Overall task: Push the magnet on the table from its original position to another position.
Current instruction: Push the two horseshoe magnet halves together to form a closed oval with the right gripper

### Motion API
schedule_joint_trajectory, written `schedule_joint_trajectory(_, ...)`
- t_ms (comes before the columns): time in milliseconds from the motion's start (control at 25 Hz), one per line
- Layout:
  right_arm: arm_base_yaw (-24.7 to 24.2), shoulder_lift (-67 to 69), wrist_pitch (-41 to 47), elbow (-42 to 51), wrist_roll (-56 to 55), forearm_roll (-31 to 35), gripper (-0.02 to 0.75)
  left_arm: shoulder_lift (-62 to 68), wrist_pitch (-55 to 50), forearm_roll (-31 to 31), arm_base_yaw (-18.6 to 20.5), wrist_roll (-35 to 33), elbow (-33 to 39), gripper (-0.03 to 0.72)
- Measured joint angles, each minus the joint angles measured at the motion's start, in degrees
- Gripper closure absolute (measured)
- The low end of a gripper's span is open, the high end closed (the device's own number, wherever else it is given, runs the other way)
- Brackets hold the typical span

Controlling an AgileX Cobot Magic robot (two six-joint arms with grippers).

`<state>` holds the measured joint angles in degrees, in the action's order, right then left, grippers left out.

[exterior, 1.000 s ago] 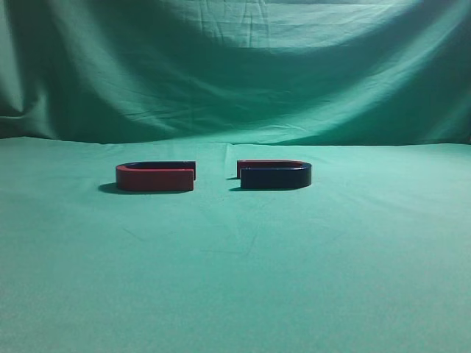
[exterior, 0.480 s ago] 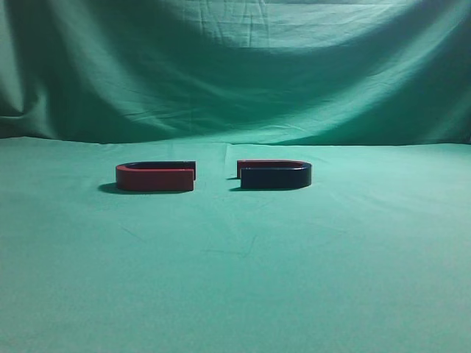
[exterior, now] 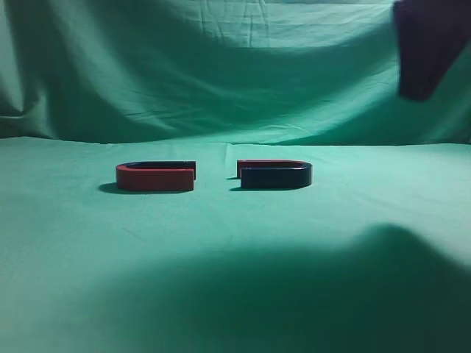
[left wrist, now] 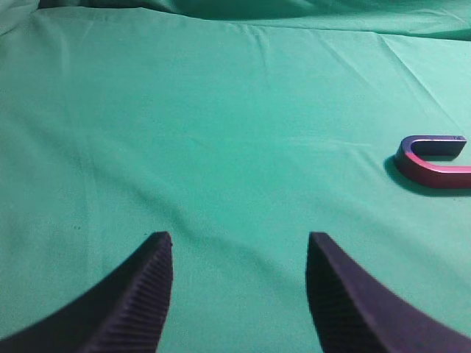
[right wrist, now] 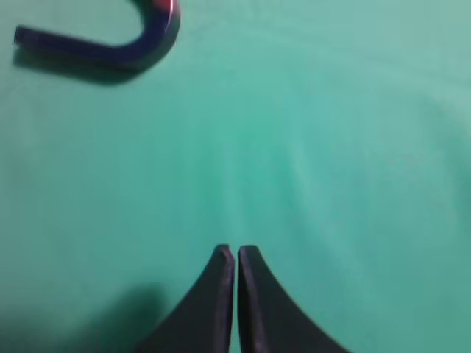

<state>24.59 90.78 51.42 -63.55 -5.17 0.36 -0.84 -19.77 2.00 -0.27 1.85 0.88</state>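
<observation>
The magnet (exterior: 275, 176) lies flat on the table (exterior: 221, 220), right of centre, its navy-black side facing the exterior camera and its red arm behind. It also shows at the top left of the right wrist view (right wrist: 110, 48). My right gripper (right wrist: 235, 251) is shut and empty, above bare cloth well short of the magnet. A dark blurred part of the right arm (exterior: 425, 48) hangs at the top right of the exterior view. My left gripper (left wrist: 239, 239) is open and empty over bare cloth.
A second U-shaped magnet with a red side face (exterior: 155, 177) lies left of the task magnet, open ends facing each other across a small gap; it also shows in the left wrist view (left wrist: 434, 156). A wrinkled green backdrop (exterior: 221, 66) hangs behind. A broad shadow covers the table's front.
The right arm has come into the exterior view at the top right and casts a large shadow over the front of the table. Both magnets lie where they were.
</observation>
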Motion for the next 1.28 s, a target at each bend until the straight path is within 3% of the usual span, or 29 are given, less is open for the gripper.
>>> schedule_joint_trajectory(200,1.43,11.32,1.06,-9.52,-7.93,-5.76,0.738,0.0,0.0,0.0,0.0,0.0,0.0,0.316)
schedule_joint_trajectory(560,1.43,25.32,1.42,-22.54,-9.49,-5.68,0.738,0.0,0.0,0.0,0.0,0.0,0.0,0.316)
schedule_joint_trajectory(840,1.43,30.35,1.32,-26.02,-9.49,-4.83,0.738,0.0,0.0,0.0,0.0,0.0,0.0,0.316)
schedule_joint_trajectory(1280,1.43,30.57,-1.22,-26.02,-5.03,3.88,0.738,0.0,0.0,0.0,0.0,0.0,0.0,0.316)
